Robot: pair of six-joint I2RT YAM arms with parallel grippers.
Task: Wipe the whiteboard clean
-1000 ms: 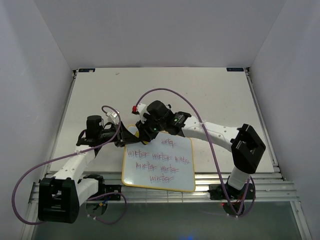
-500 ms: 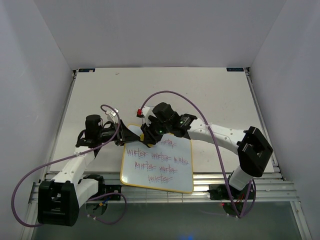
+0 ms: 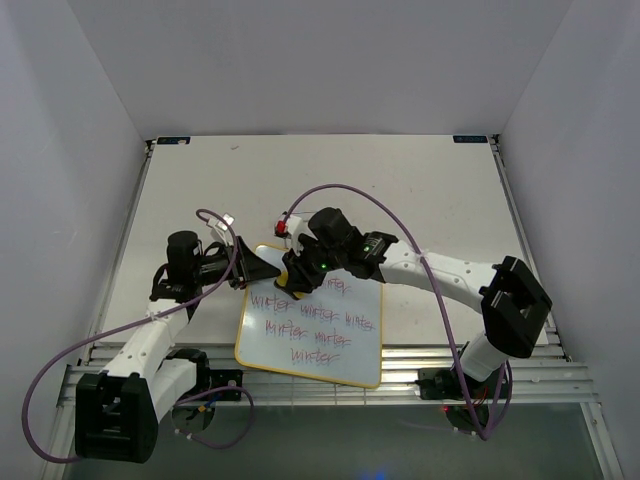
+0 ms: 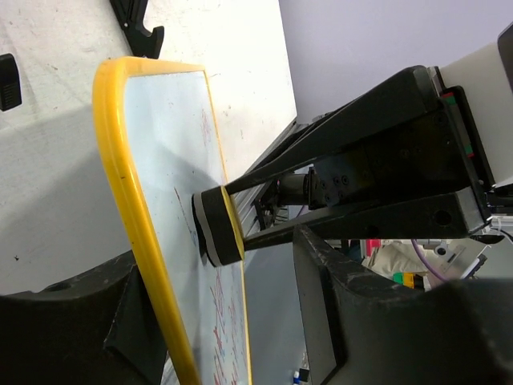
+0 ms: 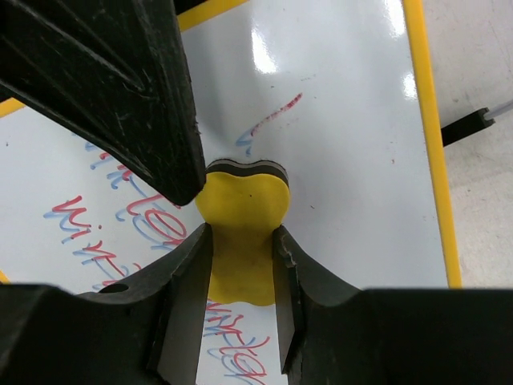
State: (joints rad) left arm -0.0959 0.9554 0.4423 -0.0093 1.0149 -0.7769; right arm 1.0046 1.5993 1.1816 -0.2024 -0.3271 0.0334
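The whiteboard point(image 3: 320, 340), white with a yellow frame, lies near the table's front and bears rows of purple-red words. My right gripper point(image 3: 297, 277) is shut on a yellow eraser block point(image 5: 244, 196) and presses it onto the board's upper left, just left of the top word. My right gripper point(image 5: 243, 237) pinches the block's narrow waist. My left gripper point(image 3: 258, 268) is at the board's upper left corner. In the left wrist view its jaws point(image 4: 220, 269) straddle the yellow frame point(image 4: 120, 160), one finger behind the board and one off its face with a gap. The eraser point(image 4: 218, 227) touches the board there.
The board's black wire stand point(image 4: 136, 24) pokes out beyond its far edge. The right arm's purple cable point(image 3: 350, 190) loops above the board. A metal rail point(image 3: 420, 365) runs along the table's near edge. White walls point(image 3: 80, 150) close in the table on three sides.
My right gripper slid the eraser a little toward the near right on the board's upper part. The board's near end swung slightly left. My left arm drew back a little.
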